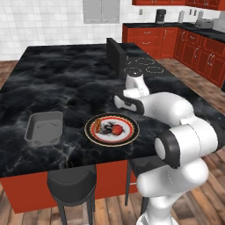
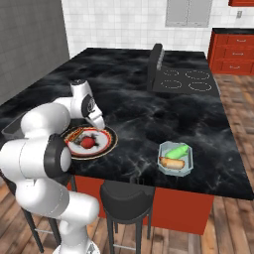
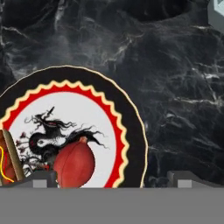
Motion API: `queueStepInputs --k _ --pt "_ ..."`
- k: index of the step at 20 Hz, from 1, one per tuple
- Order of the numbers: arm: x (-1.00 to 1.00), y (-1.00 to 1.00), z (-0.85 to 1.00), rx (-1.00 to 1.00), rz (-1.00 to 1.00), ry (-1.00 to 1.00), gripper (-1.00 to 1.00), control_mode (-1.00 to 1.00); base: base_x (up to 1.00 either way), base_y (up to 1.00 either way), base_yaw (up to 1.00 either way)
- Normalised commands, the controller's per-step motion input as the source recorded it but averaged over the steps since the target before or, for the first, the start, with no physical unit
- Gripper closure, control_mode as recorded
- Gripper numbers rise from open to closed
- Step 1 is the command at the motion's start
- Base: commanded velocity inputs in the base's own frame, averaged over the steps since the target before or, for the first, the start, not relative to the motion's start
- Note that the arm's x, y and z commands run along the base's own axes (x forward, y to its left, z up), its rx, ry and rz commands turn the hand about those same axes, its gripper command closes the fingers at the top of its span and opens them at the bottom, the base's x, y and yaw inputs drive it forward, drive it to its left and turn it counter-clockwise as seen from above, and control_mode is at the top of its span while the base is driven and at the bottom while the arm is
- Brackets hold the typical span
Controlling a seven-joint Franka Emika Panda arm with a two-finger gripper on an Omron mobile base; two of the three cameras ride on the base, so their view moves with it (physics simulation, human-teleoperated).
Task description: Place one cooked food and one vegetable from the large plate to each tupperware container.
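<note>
Large plate (image 1: 90, 132) near the counter's front edge, hotdog (image 2: 74, 134) and tomato (image 3: 74, 162) left on it.
Pale tub (image 2: 174, 159) looks filled; grey tub (image 1: 44, 128) empty. Gripper (image 3: 111, 178) hovers wide open over the plate, grabbing one seems next.

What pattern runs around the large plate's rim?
A red zigzag band inside a broad black edge on the large plate, clearest in the hand view.

Large plate (image 1: 111, 129) with red food on black counter (image 1: 66, 83), grey tupperware container (image 1: 44, 128) well apart at left, white arm (image 1: 176, 127) above plate's right side.
</note>
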Motion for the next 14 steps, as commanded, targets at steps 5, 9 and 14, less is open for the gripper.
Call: queueStepInputs --k 5,9,14 --pt "0.01 0.2 -0.37 -0.04 0.03 -0.05 -1.0 -1.0 0.0 0.0 0.0" --pt "0.0 0.34 -0.28 0.0 0.01 -0.04 -1.0 -1.0 0.0 0.0 0.0" --pt "0.04 0.25 -0.37 -0.01 0.01 -0.02 -1.0 -1.0 0.0 0.0 0.0"
